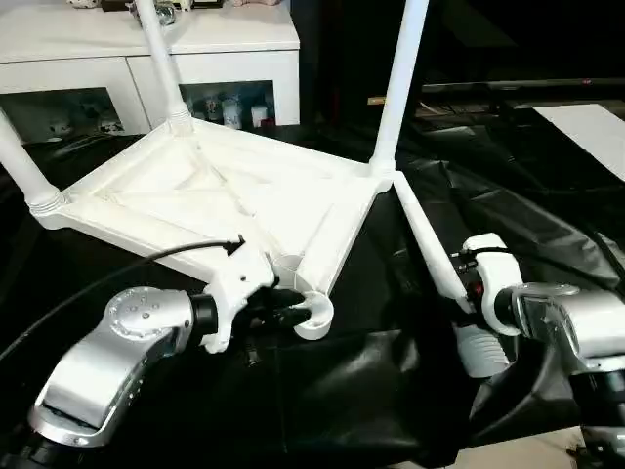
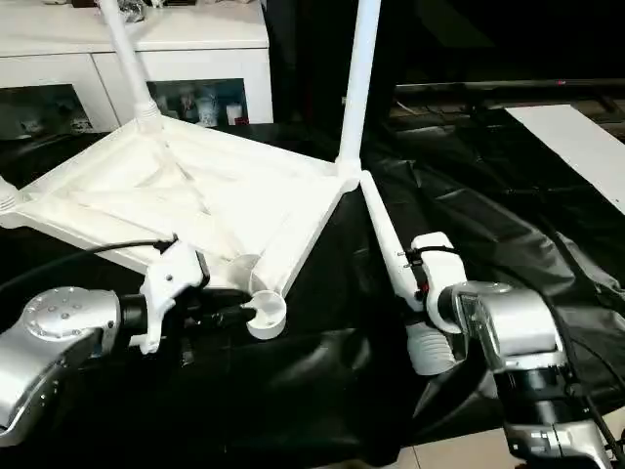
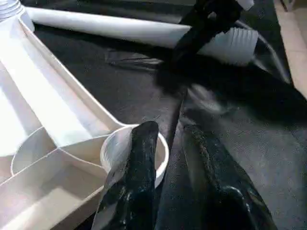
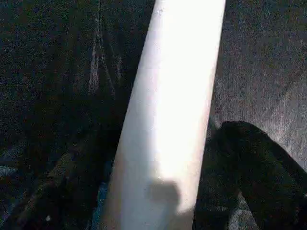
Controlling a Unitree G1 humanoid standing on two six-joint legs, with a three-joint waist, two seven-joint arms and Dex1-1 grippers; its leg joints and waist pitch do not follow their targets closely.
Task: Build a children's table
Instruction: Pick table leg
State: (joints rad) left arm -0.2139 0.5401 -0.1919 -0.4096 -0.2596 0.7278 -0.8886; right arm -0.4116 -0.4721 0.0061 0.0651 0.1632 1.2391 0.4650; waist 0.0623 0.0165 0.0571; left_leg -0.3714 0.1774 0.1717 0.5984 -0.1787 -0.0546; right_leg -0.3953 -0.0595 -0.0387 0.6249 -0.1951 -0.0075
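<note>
The upturned tabletop [image 1: 225, 195] carries 3 legs. Its empty corner socket [image 3: 136, 151] is clamped at the rim by the left gripper [image 3: 168, 148]. The 4th leg [image 1: 430, 249] lies just right of the socket, long axis running away from the robot, with the right gripper [image 4: 158, 191] nearer and straddling its thick end; whether its fingers grip, I cannot tell.

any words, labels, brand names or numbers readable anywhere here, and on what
None can be read. The tabletop, the loose leg and both robot hands carry no visible print. Small items behind the cabinet's glass doors are too small to read.
</note>
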